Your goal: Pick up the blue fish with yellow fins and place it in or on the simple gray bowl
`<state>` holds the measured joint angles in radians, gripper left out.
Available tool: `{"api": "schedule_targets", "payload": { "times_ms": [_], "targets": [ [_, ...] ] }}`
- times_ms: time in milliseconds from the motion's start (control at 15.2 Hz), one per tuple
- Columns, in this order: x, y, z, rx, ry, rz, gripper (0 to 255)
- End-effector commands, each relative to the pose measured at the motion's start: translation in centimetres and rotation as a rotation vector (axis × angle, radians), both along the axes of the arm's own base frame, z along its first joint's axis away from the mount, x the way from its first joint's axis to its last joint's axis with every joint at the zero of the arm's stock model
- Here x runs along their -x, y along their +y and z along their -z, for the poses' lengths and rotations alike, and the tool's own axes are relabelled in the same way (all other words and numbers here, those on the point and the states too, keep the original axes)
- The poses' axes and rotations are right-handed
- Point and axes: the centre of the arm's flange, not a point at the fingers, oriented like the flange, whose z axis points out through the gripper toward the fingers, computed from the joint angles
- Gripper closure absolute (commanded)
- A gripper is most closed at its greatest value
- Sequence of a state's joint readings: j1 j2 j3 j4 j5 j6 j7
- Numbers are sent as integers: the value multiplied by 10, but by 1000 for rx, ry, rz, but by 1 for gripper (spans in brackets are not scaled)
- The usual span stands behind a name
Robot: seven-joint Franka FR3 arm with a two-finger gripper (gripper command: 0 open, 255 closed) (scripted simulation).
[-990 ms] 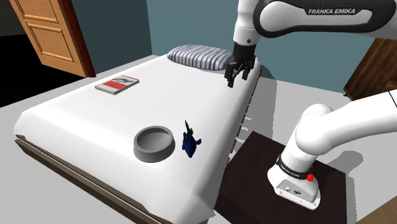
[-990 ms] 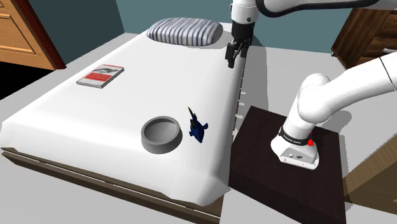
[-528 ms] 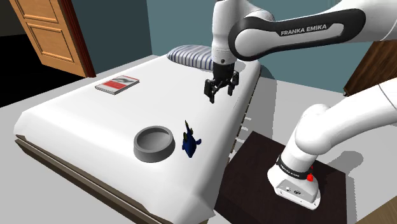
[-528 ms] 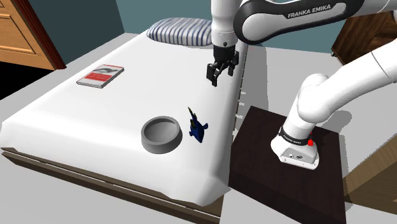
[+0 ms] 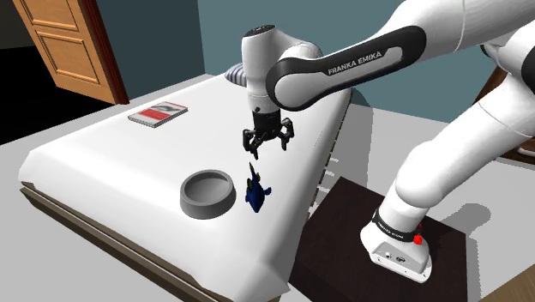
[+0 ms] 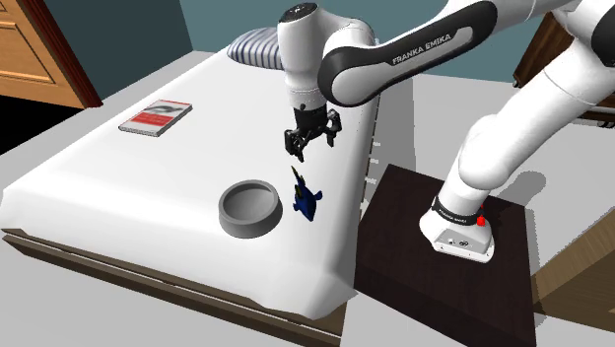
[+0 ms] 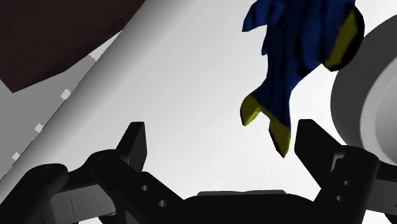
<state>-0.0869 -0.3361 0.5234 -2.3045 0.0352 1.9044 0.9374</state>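
A dark blue fish (image 5: 255, 189) (image 6: 307, 198) with yellow fins lies on the white bed, close beside a grey bowl (image 5: 207, 193) (image 6: 250, 207). My black gripper (image 5: 267, 147) (image 6: 311, 143) hangs open a short way above the fish, nothing between its fingers. In the wrist view the fish (image 7: 294, 57) lies ahead of the open gripper (image 7: 222, 143), its yellow tail near one fingertip, and the bowl's rim (image 7: 369, 95) curves in just beyond it.
A red and white book (image 5: 158, 114) (image 6: 155, 117) lies far across the bed and a striped pillow (image 6: 258, 48) at its head. The bed's edge (image 5: 296, 227) drops to a dark stand (image 5: 343, 249) holding the arm's base. An orange door (image 5: 67, 47) stands behind.
The arm has swung from near the pillow end down along the bed towards the fish. The gripper now hangs lower, just above it. Fish and bowl have not moved.
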Motion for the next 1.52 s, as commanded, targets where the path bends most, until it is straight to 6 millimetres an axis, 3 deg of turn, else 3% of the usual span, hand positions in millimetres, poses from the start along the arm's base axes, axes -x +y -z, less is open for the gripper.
{"api": "schedule_targets", "payload": {
  "times_ms": [0, 264, 726, 1254, 1320, 1452],
  "targets": [
    [-12, 19, 16, 5, 3, 51, 0],
    [-40, 49, 45, 18, 10, 136, 0],
    [-37, 42, 82, 18, 10, 136, 0],
    [-37, 42, 85, 18, 10, 136, 0],
    [-37, 42, 85, 18, 10, 136, 255],
    [-37, 42, 85, 18, 10, 136, 255]
  ]
}}
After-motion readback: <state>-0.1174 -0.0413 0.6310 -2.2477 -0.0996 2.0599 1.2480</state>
